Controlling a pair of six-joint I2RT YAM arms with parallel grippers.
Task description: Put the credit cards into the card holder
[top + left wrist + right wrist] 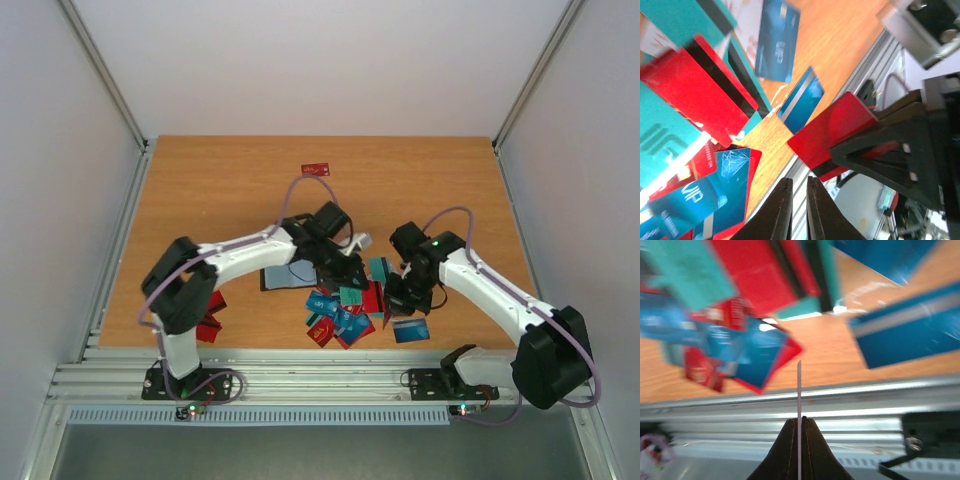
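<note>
Your right gripper [799,422] is clamping fully shut on thin red plastic credit card [832,127]. Card is standing edge-on, long axis pointing straight out past fingertips. Small black folding card holder [287,278] is lying flat on wooden table [220,180], off to left of held card, just beside your left gripper [799,202], so nearer left arm. Left fingers are sitting almost together, slim gap, nothing showing between. Loose red, teal and blue plastic cards [340,320] are lying in a pile between arms.
</note>
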